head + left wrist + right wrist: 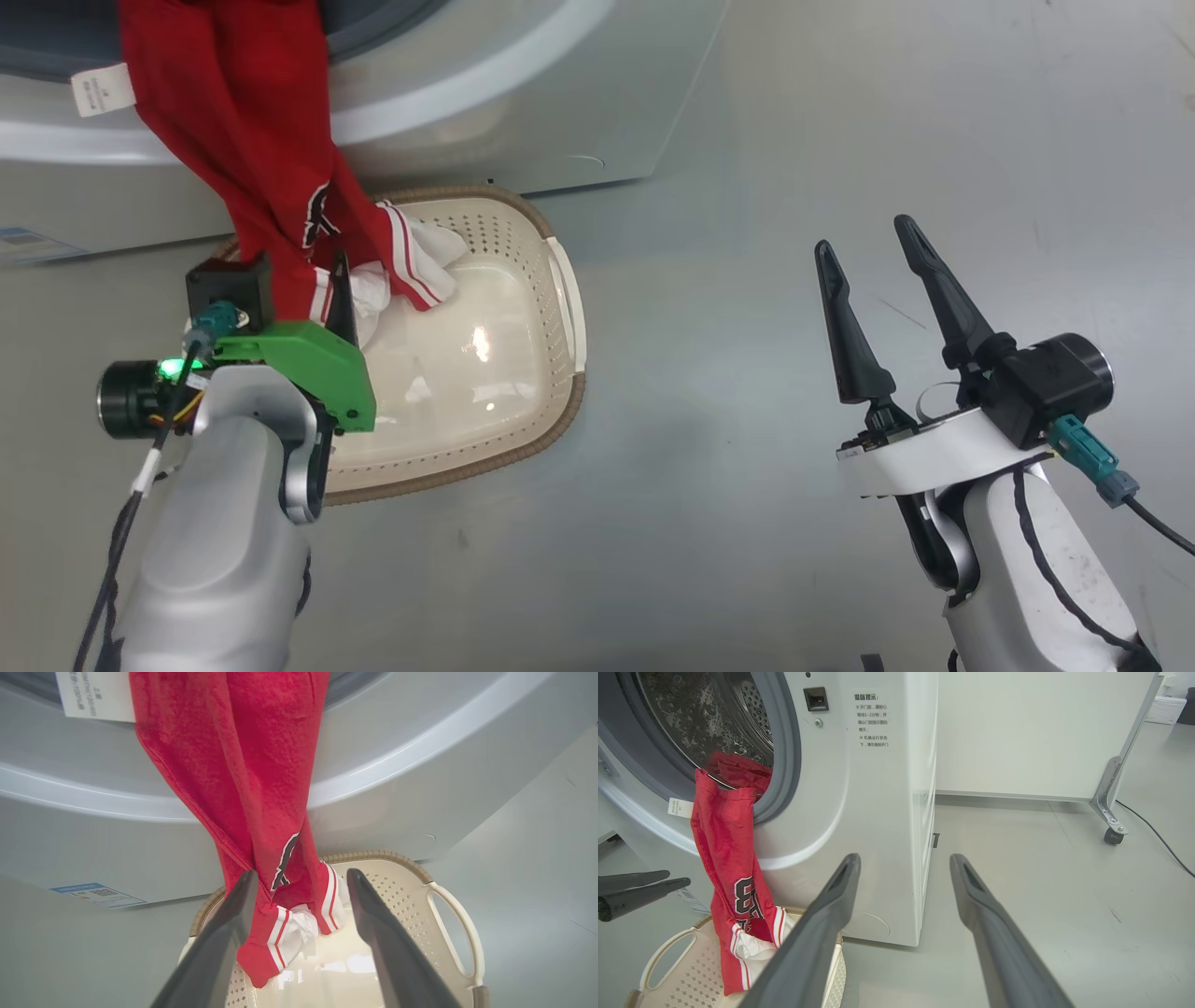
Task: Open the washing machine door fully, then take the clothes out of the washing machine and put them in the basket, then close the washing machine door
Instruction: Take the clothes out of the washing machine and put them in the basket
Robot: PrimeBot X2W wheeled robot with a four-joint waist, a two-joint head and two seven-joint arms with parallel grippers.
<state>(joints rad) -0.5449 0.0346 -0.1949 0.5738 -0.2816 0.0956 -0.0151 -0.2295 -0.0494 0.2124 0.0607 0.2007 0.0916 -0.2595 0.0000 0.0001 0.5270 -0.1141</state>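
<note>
Clothes (252,140): red fabric hanging into perforated cream basket (523,271) | left hand (302,872), right hand (863,233): wide, empty

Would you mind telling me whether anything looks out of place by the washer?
Yes: the red garment hangs half out of the washer, its top inside the drum and its striped hem in the basket, so it bridges the two. The open left pincer is close by, not gripping it.
</note>
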